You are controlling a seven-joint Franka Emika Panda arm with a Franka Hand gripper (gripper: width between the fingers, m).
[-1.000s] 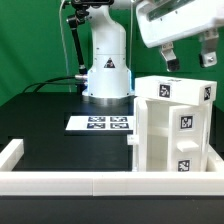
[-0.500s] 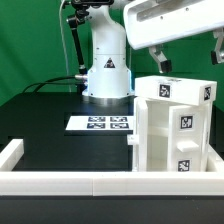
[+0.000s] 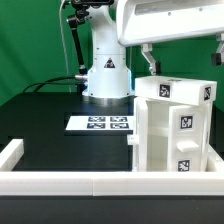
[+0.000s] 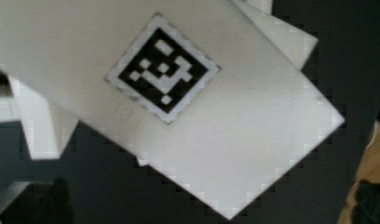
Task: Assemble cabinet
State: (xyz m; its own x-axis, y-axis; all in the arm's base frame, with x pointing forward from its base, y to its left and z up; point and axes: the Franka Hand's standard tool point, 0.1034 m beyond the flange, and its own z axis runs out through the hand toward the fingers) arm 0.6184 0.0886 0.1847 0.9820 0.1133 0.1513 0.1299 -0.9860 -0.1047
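The white cabinet (image 3: 172, 125) stands upright on the black table at the exterior view's right, with tags on its top and side faces. My gripper (image 3: 183, 57) hangs just above its top, open and empty, one finger (image 3: 148, 58) over the left edge and the other near the right edge. In the wrist view a white tagged panel of the cabinet (image 4: 205, 110) fills the frame below my gripper (image 4: 201, 206). The dark fingertips (image 4: 23, 205) show only at the frame's corners.
The marker board (image 3: 100, 123) lies flat on the table in front of the robot base (image 3: 107, 75). A low white border rail (image 3: 60, 184) runs along the near edge and turns up at the left corner (image 3: 10, 155).
My gripper has turned in place above the cabinet. Its fingers still stand wide apart. The cabinet has not moved.
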